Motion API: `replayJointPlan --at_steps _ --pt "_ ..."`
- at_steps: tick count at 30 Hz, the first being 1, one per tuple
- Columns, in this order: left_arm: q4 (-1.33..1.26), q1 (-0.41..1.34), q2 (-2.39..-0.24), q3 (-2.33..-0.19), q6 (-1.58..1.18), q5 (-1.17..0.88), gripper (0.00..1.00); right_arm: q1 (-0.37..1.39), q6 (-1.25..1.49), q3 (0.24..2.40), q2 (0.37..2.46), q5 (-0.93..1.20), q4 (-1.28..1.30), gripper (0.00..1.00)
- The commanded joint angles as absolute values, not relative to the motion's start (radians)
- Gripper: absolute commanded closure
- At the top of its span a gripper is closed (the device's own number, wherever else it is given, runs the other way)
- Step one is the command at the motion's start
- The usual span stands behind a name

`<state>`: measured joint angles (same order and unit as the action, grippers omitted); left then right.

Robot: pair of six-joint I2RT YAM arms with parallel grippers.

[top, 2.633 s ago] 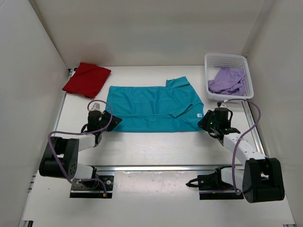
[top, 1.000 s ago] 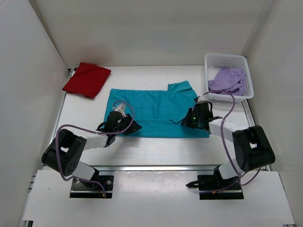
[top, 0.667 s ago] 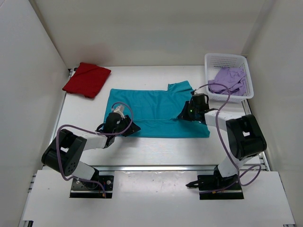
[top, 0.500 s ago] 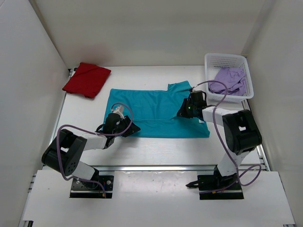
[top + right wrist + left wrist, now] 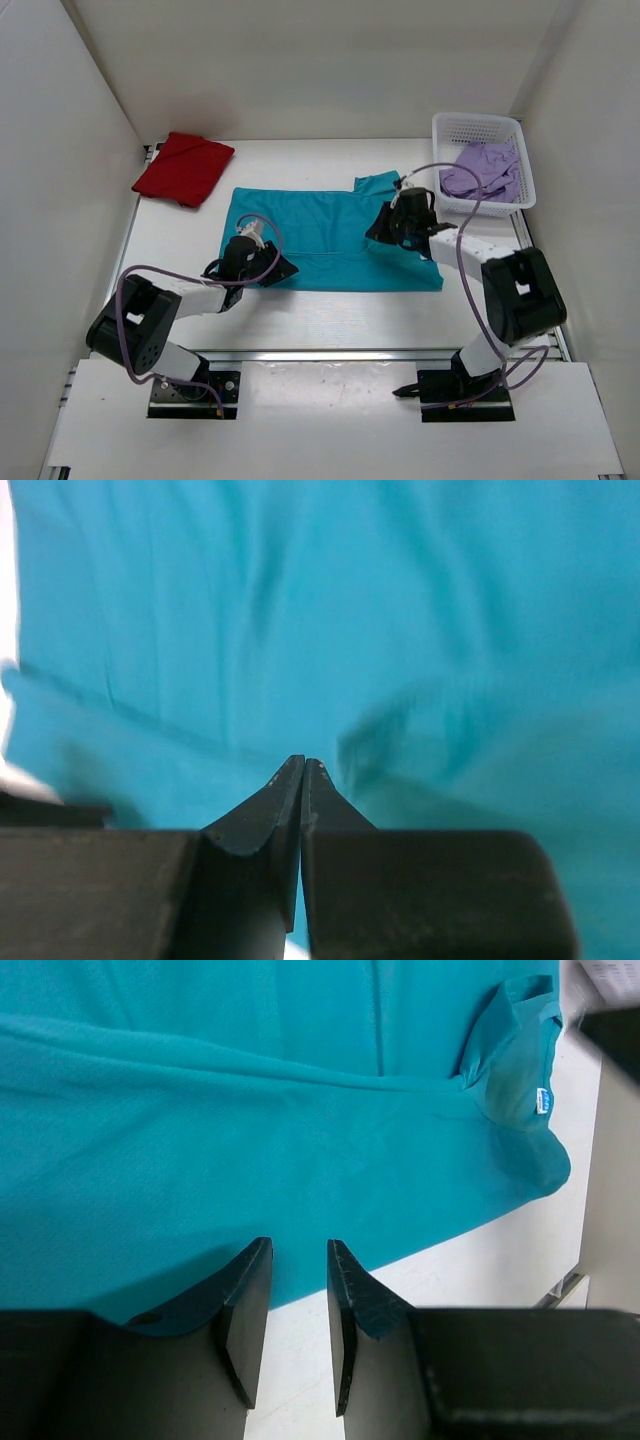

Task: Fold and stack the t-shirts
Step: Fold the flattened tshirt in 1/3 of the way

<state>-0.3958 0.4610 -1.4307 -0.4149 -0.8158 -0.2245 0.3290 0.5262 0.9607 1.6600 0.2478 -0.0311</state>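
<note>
Currently, left gripper [image 5: 298, 1250]: tips parted by a narrow gap with nothing between them. I read it as released, set at the near hem of the teal shirt [image 5: 320, 225].
Right gripper [image 5: 303, 765]: clenched tip to tip, low over the right part of the same shirt. I cannot tell whether a thin fold is pinched.
Teal shirt: spread flat in the middle of the table [image 5: 330, 320], long axis running left to right. The cloth stretches away from the left gripper toward the far side and lies directly under the right one.
Nearer arm: both are on it, the left at the near-left hem, the right up by the far-right sleeve.
Next move: I judge the fold must carry cloth across that long axis, so each end needs a sure hold first.
Red shirt [image 5: 183, 167]: folded, far-left corner, well apart from the teal one, on the left arm's side.
Basket [image 5: 478, 120]: far-right corner, near the right gripper. It holds the lilac shirt [image 5: 485, 168], crumpled and unfolded.
Progress: I judge one shirt of three finished.
</note>
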Motion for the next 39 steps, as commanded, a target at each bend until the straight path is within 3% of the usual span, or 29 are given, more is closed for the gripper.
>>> replayJointPlan --at_steps 1,10,20,25,31,39 --pt "-0.391 0.474 -1.466 -0.480 -0.792 -0.221 0.62 0.354 0.531 0.797 1.553 0.216 -0.083 1.00" --pt "-0.512 0.325 -1.506 -0.344 -0.905 -0.354 0.63 0.388 0.468 0.755 1.629 0.255 -0.020 1.00" --pt "-0.305 0.342 -1.117 -0.131 -0.859 -0.256 0.59 0.459 0.482 0.621 1.482 0.247 0.075 0.99" --pt "-0.198 0.290 -1.026 -0.228 -0.801 -0.245 0.58 0.474 0.454 0.751 1.457 0.261 0.121 0.88" --pt "-0.225 0.255 -1.054 -0.290 -0.811 -0.270 0.58 0.446 0.443 0.882 1.592 0.267 0.092 0.98" --pt "-0.308 0.207 -1.167 -0.368 -0.844 -0.302 0.58 0.452 0.422 1.023 1.793 0.276 0.072 1.00"
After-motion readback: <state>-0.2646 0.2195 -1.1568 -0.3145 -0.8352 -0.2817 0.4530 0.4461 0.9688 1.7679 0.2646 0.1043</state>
